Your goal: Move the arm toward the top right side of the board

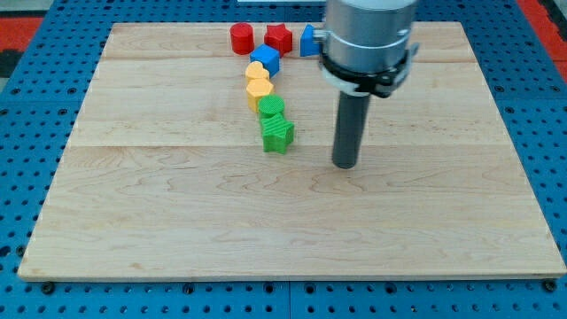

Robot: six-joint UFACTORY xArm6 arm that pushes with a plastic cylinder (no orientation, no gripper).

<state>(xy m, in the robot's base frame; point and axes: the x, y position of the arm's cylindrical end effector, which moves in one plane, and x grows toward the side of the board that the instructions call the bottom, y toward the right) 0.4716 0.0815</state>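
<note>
My tip (345, 165) rests on the wooden board (177, 221) a little right of its middle. To its left a column of blocks runs up the view: a green star-like block (277, 135), a green block (272, 109) above it, a yellow block (259, 89), an orange-yellow block (256, 72) and a blue cube (265, 58). At the view's top stand a red cylinder (241, 38), a red star-like block (279, 38) and a blue block (309, 41), partly hidden behind the arm. The tip touches no block.
The arm's wide grey body (368, 40) hangs over the board's top, right of middle. A blue perforated table (549, 133) surrounds the board on all sides.
</note>
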